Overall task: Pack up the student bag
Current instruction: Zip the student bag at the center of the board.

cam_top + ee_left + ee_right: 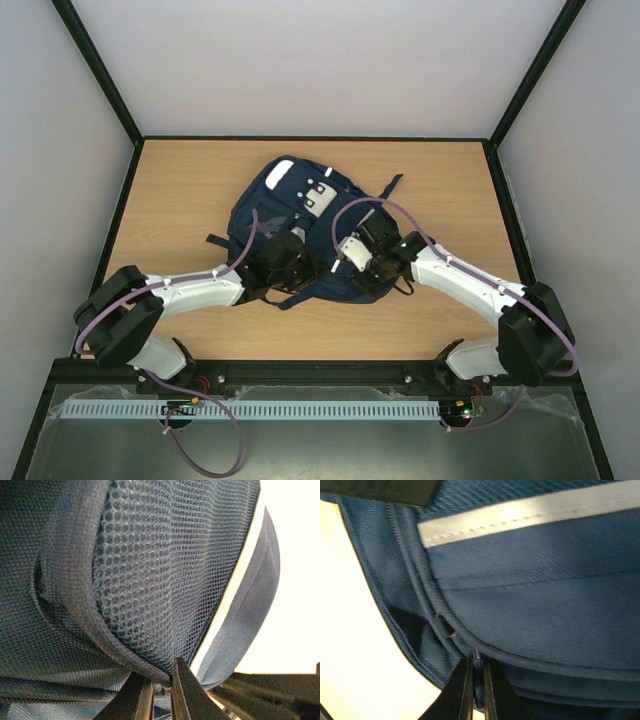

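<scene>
The student bag [290,215] lies mid-table [180,190], its long axis running near to far, and both arms meet its near end: the left gripper [161,680] is clamped on a mesh fold [150,580] at the left, and the right gripper [476,667] is clamped on the zip seam [445,625] at the right.

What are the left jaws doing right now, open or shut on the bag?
Shut: the left gripper has its jaws nearly together, pinching a mesh fold of the student bag.

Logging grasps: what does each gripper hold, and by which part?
Both hold the student bag: the left gripper pinches its mesh panel's edge; the right gripper pinches a piped seam, perhaps at a zipper pull.
</scene>
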### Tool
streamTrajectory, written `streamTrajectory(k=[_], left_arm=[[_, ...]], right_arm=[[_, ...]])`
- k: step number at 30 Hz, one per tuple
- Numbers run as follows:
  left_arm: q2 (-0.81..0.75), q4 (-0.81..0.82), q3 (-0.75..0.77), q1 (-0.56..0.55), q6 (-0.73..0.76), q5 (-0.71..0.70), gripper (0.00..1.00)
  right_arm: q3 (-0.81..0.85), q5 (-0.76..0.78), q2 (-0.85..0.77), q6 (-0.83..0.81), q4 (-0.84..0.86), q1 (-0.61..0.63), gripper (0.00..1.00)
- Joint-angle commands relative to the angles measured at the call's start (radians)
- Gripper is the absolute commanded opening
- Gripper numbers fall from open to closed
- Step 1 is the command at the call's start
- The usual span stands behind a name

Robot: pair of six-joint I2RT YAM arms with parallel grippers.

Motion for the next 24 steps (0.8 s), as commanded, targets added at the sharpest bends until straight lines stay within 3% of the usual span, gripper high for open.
streamTrajectory(k=[1,15,24], left_arm=[[-0.051,-0.065,-0.022,-0.005,0.035,-0.055,0.02],[-0.162,-0.189,-0.081,-0.004,0.105,-0.045,0.02],[-0.239,-0.373,-0.068,0.009,0.251,-0.016,0.02]], right_arm=[[0.0,0.013,0.002,-0.042,-0.064,-0.078,0.01],[0.071,0.079,0.07,-0.165,-0.041,-0.274,0.01],[0.09,0.15,0.139,-0.247,0.015,-0.302,0.01]])
